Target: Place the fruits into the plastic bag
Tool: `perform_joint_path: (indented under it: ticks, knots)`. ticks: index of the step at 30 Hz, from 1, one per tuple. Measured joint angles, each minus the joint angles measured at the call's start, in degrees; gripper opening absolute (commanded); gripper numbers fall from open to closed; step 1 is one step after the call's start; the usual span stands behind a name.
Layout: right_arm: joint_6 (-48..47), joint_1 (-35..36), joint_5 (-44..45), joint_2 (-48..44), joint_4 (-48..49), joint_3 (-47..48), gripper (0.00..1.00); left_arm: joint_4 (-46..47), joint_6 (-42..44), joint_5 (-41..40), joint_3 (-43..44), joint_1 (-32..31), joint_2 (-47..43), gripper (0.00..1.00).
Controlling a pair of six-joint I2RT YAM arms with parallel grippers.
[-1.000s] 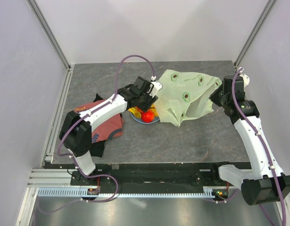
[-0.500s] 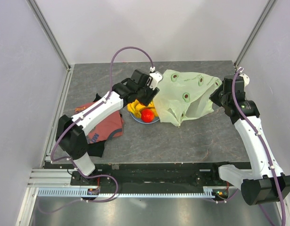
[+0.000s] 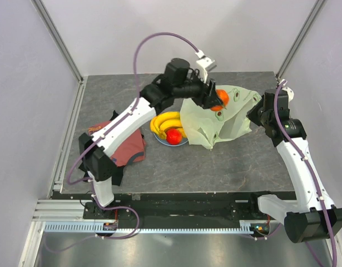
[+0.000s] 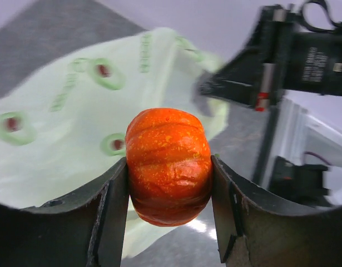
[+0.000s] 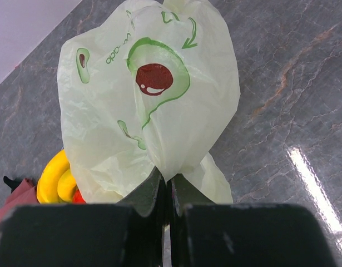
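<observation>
My left gripper (image 3: pixel 216 100) is shut on an orange-red ribbed round fruit (image 3: pixel 219 99) and holds it in the air over the pale green plastic bag (image 3: pixel 215 119). In the left wrist view the fruit (image 4: pixel 168 158) sits between both fingers, with the bag (image 4: pixel 65 128) below. My right gripper (image 3: pixel 255 113) is shut on the bag's right edge; the right wrist view shows the plastic (image 5: pixel 154 105) pinched between its jaws. Yellow bananas (image 3: pixel 165 122) and a red fruit (image 3: pixel 173 137) lie on the blue plate (image 3: pixel 179 143) left of the bag.
A red printed T-shirt (image 3: pixel 126 147) lies at the left of the grey table. The bananas (image 5: pixel 53 181) show at the lower left of the right wrist view. White walls and metal rails ring the table.
My left gripper has risen from the plate with the orange-red fruit and swung right, over the bag. The right arm has not moved.
</observation>
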Motion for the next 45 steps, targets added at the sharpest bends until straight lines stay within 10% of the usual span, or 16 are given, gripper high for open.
perform_joint_path:
  ticks: [14,45]
  knots:
    - [0.1,0.0,-1.2,-0.9,0.0,1.8,0.07,1.1,-10.7,11.8,-0.2,-6.0,13.1,0.44]
    - [0.2,0.0,-7.0,-3.6,0.1,2.3,0.07,-2.8,-3.8,-9.8,5.6,-6.2,23.3,0.45]
